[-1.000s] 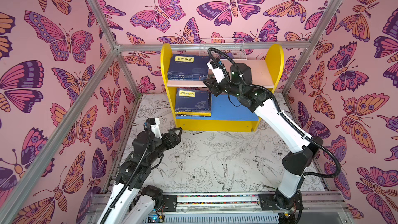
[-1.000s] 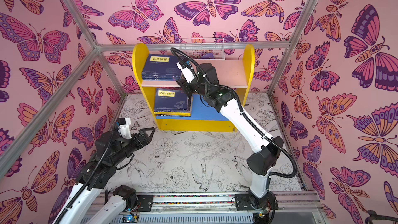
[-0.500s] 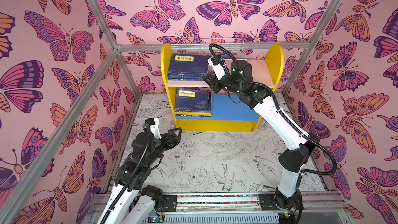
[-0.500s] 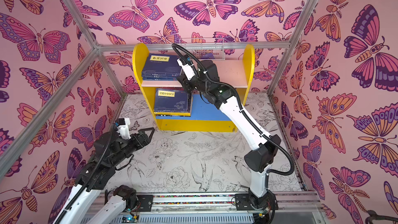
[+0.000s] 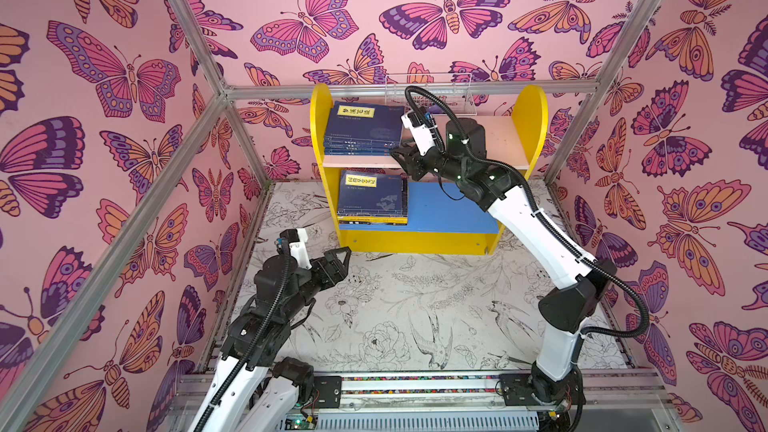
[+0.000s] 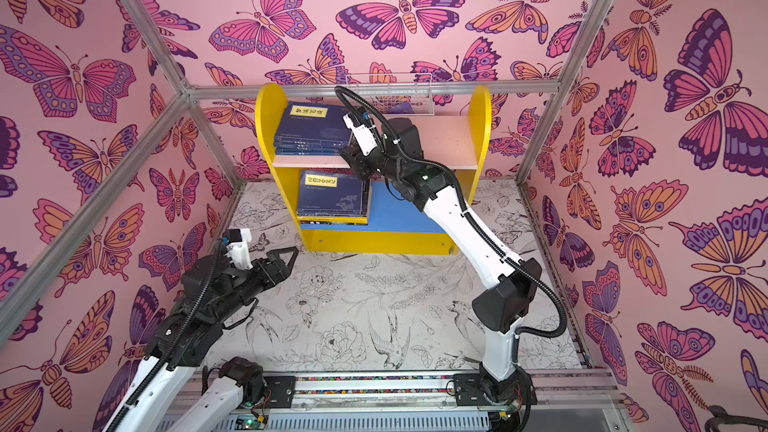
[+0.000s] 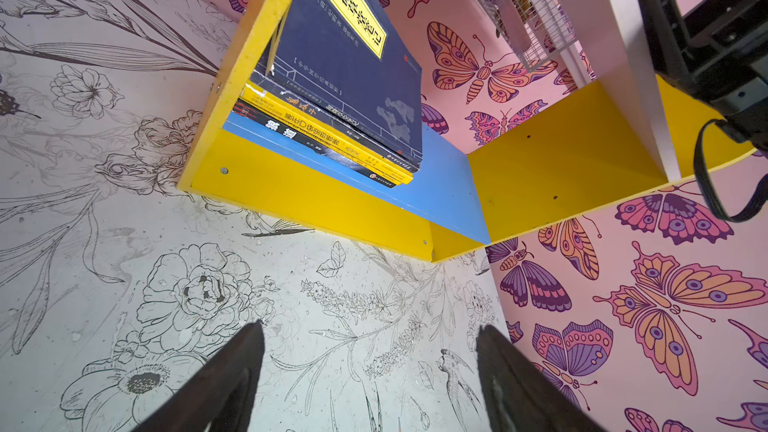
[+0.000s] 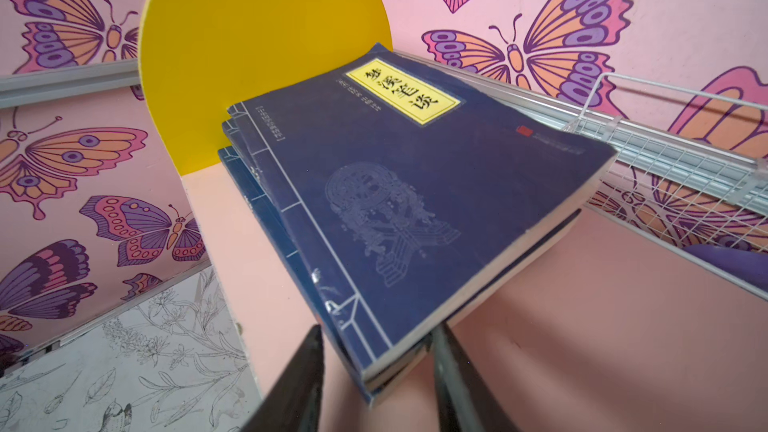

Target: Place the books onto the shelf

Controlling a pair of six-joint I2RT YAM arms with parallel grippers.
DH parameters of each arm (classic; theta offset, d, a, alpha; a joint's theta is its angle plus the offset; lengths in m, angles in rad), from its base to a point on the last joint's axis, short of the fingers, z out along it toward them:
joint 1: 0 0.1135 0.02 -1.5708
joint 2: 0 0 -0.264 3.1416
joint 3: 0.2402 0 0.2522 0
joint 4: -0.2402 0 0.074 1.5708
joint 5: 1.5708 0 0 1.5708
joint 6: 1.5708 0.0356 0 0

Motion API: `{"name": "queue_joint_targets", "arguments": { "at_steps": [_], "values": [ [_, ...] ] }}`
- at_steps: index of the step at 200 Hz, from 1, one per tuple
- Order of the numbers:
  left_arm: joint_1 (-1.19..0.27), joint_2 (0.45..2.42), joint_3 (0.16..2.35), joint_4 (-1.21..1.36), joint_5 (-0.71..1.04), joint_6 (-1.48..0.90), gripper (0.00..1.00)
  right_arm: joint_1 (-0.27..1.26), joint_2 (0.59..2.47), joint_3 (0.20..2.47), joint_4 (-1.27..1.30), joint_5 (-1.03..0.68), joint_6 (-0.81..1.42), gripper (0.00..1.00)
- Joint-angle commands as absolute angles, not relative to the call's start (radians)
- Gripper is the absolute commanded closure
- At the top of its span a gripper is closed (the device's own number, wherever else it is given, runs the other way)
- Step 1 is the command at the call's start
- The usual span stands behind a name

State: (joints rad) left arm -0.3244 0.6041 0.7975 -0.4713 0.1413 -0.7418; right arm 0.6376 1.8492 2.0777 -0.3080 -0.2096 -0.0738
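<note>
Nearest the rail, at about 7 o'clock on the floral mat [image 5: 415, 305]: left gripper [image 5: 338, 261] hovering high, jaws spread wide, nothing between them. Parked clear of the shelf front, probably to leave room.

Further in, 12 o'clock: yellow shelf [image 5: 415, 241]. Blue lower board [image 5: 449, 211] carrying a flat stack at its left end, navy book [image 5: 370, 197] on top, yellow and black spines [image 7: 332, 135] underneath.

Up on the pink upper board [image 5: 498, 139]: another stack of navy books [image 5: 365, 128], pushed against the left side panel. Right gripper [image 8: 376, 371] straddling the stack's near corner, jaws partly apart, corner poking between them; gripping or letting go, can't tell. Looks like squaring up.

Behind, white wire basket [image 5: 428, 91].
</note>
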Motion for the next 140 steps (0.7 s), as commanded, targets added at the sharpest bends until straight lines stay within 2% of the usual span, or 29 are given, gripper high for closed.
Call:
{"name": "queue_joint_targets", "arguments": {
  "at_steps": [1,14,30,47,65,110,123,129,132,136,140],
  "values": [
    [-0.318,0.595,0.789,-0.460,0.129,-0.728,0.18,0.643,1.770,2.006,-0.248,-0.196,-0.071,0.45],
    [-0.319,0.597,0.795,-0.474,0.113,-0.720,0.18,0.643,1.736,1.972,-0.236,-0.163,-0.075,0.34],
    [-0.318,0.598,0.807,-0.488,0.080,-0.698,0.18,0.642,1.685,1.925,-0.231,-0.127,-0.076,0.27],
    [-0.318,0.595,0.814,-0.522,-0.004,-0.677,0.18,0.642,1.596,1.808,-0.183,-0.104,-0.056,0.25],
    [-0.318,0.596,0.805,-0.582,-0.176,-0.668,0.17,0.640,1.454,1.601,-0.102,-0.040,-0.007,0.24],
    [-0.318,0.662,0.732,-0.725,-0.649,-0.686,0.14,0.619,1.064,0.998,0.005,0.458,0.141,0.21],
    [-0.316,0.696,0.702,-0.729,-0.742,-0.698,0.08,0.600,0.974,0.884,-0.075,0.594,0.233,0.19],
    [-0.314,0.715,0.690,-0.729,-0.781,-0.706,0.00,0.587,0.942,0.835,-0.102,0.623,0.260,0.19],
    [-0.313,0.725,0.686,-0.729,-0.800,-0.709,0.01,0.579,0.921,0.808,-0.111,0.633,0.262,0.19],
    [-0.311,0.740,0.677,-0.725,-0.822,-0.713,0.01,0.576,0.900,0.769,-0.108,0.652,0.247,0.10],
    [-0.309,0.753,0.670,-0.723,-0.848,-0.721,0.01,0.574,0.878,0.727,-0.086,0.689,0.233,0.08]
  ]
}}
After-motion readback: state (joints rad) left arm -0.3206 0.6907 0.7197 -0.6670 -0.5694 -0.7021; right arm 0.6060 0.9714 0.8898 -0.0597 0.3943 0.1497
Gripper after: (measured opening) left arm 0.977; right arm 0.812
